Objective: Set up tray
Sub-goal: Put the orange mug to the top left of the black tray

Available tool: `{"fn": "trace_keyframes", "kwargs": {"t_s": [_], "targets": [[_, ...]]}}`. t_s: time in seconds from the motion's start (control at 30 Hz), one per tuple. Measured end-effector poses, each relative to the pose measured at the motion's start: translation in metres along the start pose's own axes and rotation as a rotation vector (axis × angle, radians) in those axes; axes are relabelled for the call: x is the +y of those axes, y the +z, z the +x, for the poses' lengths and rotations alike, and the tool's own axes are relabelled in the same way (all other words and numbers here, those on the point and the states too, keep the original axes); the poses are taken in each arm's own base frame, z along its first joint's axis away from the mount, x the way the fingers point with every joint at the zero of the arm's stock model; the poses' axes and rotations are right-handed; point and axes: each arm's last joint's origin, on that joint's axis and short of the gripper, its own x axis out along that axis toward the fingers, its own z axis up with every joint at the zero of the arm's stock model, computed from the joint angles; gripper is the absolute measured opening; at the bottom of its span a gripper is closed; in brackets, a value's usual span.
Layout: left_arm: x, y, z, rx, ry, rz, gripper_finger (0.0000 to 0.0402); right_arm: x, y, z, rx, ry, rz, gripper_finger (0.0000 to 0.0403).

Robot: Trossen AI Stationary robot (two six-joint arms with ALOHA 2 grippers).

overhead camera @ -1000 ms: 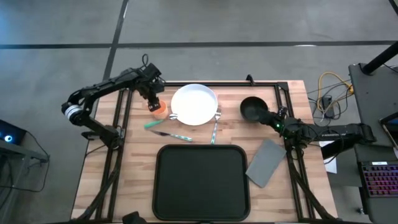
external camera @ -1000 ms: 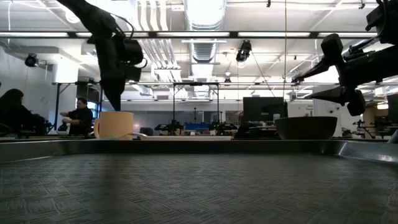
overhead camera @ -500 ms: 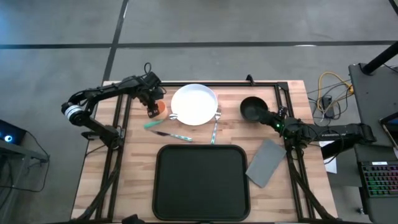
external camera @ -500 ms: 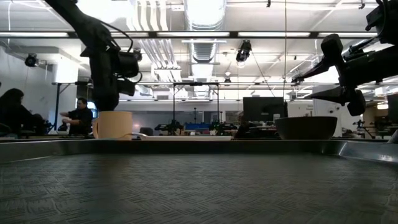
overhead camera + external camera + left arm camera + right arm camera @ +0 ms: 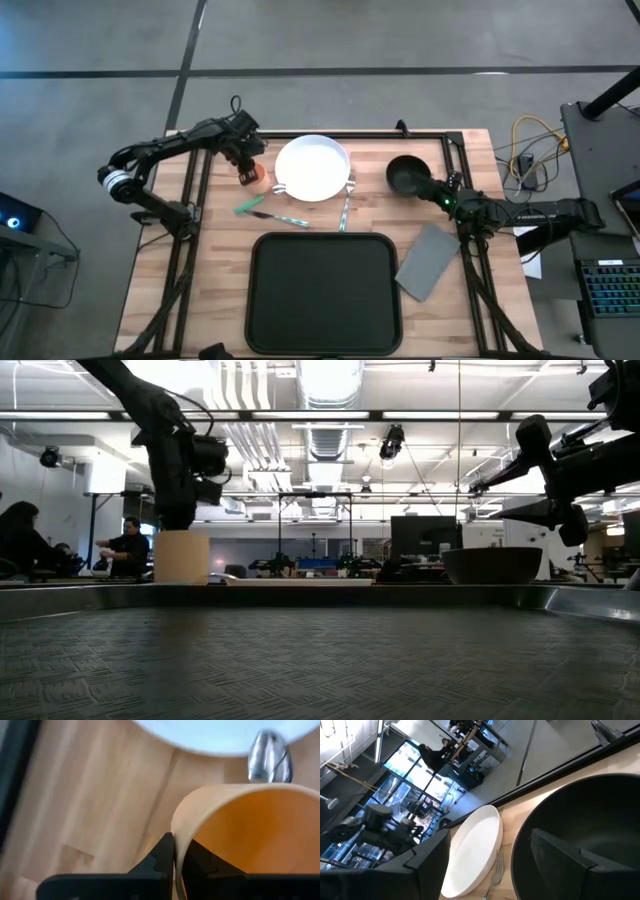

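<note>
An orange cup point(image 5: 257, 179) is upright just above the wood left of the white plate point(image 5: 313, 167). My left gripper point(image 5: 247, 172) is shut on it from above. The black tray point(image 5: 325, 290) lies at the table's near middle, and its ribbed floor point(image 5: 320, 660) fills the low view. A black bowl point(image 5: 405, 175) sits right of the plate. My right gripper point(image 5: 431, 189) is open at the bowl's right side. One finger point(image 5: 560, 855) is over the bowl's hollow and the other point(image 5: 427, 862) is outside the rim. In the low view it is above the bowl point(image 5: 492, 565). My left gripper point(image 5: 175, 845) has the cup's wall at the rim point(image 5: 176, 827) between its fingers. One finger point(image 5: 202, 862) is inside the cup and one point(image 5: 160, 857) outside. The fingers come from above, pointing down point(image 5: 178, 510). The cup point(image 5: 182, 557) is upright with its base just off the table.
A spoon point(image 5: 270, 755) lies at the plate's edge point(image 5: 215, 732). Green-handled cutlery point(image 5: 270, 212) and a fork point(image 5: 345, 210) lie between the plate and the tray. A grey napkin point(image 5: 428, 262) lies right of the tray. People sit in the room beyond the table.
My left gripper has come down onto the cup, moving a little toward the table's near edge. It has shut on the cup's wall. My right arm has kept still.
</note>
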Motion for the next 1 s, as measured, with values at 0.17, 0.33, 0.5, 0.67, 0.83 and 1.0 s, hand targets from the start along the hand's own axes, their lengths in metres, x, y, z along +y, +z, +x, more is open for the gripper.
{"fn": "trace_keyframes", "kwargs": {"t_s": [0.17, 0.33, 0.5, 0.67, 0.83, 1.0], "targets": [[0.002, 0.014, -0.021, -0.08, -0.051, 0.007, 0.0006, -0.001, -0.001, 0.0, 0.005, -0.012, -0.013, 0.026], [0.002, 0.026, -0.043, -0.133, -0.105, 0.013, 0.0002, -0.002, -0.001, 0.0, 0.003, -0.019, -0.007, 0.026], [-0.011, 0.033, -0.057, -0.092, -0.144, -0.068, 0.0001, -0.002, -0.001, 0.0, 0.001, -0.018, 0.048, 0.0258], [-0.059, 0.046, -0.058, -0.045, -0.204, -0.199, 0.0001, -0.002, -0.001, 0.0, 0.0, -0.018, 0.079, 0.0258], [-0.115, 0.042, -0.048, 0.035, -0.167, -0.186, 0.0001, -0.002, -0.001, 0.0, 0.0, -0.018, 0.079, 0.0257], [-0.144, 0.024, -0.031, 0.128, -0.161, -0.259, 0.0001, -0.002, -0.001, 0.0, 0.001, -0.018, 0.079, 0.0256]]}}
